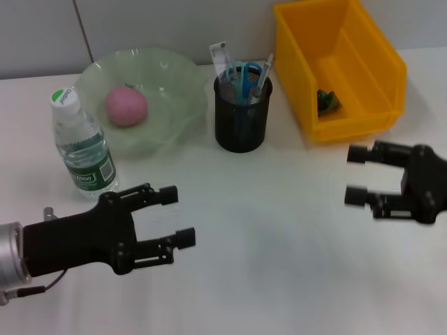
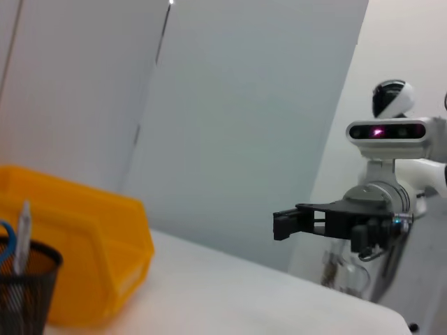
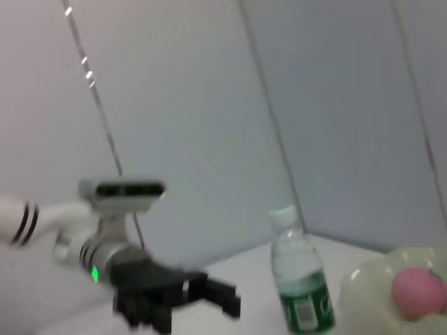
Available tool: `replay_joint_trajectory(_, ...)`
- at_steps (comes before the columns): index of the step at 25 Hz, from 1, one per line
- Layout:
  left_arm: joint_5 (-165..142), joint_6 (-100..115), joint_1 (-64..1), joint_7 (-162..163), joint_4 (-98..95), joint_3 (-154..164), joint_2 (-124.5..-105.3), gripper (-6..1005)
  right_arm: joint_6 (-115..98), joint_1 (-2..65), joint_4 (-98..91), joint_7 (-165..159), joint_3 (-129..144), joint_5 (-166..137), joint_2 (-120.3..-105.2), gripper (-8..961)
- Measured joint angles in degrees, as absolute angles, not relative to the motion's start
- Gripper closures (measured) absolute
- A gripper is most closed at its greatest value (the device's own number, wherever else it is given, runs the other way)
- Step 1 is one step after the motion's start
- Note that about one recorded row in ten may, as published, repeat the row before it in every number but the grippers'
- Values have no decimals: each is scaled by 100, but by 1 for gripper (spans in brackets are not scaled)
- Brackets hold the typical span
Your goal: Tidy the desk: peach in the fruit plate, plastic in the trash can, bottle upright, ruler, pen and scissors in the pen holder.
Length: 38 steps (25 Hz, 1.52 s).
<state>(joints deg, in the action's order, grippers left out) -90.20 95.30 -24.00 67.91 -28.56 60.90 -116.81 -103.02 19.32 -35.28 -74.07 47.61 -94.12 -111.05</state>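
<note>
The task looks done: peach (image 1: 126, 106) in the fruit plate (image 1: 174, 73) beside the pen holder (image 1: 241, 118), bottle (image 1: 82, 150) upright, stationery inside the holder; both the left gripper (image 1: 174, 218) and the right gripper (image 1: 356, 176) hang empty, jaws wide.

The left tool (image 1: 180, 216) sits at the lower left of the head view, fingers spread apart. The right tool (image 1: 357, 176) sits at the right edge, likewise spread and holding nothing.
</note>
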Motion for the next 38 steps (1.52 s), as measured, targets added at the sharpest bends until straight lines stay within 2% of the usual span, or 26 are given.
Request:
replay_joint_trajectory(3, -9251, 9480, -2491, 6983, -2871, 6054, -11686, 192, -10256, 1946, -3424, -6894, 4723, -9834, -11126, 156)
replay_joint_trajectory(19, -9672, 9209, -2617, 7031, -2893, 6097, -11733, 193, -9931, 1974, -3338, -6126, 4719, -10620, -11500, 157)
replay_joint_trajectory(28, -9708, 9234, -2570, 7027, -2893, 6102, -11658, 193, -9902, 2013, -3329, -6138, 4742, -10626, -11536, 157)
replay_joint_trajectory(38, -9904, 9296, -2551, 7107, -3107, 6082, -11682, 193, -9889, 2038, -3358, -6139, 4702, -10626, -11582, 157)
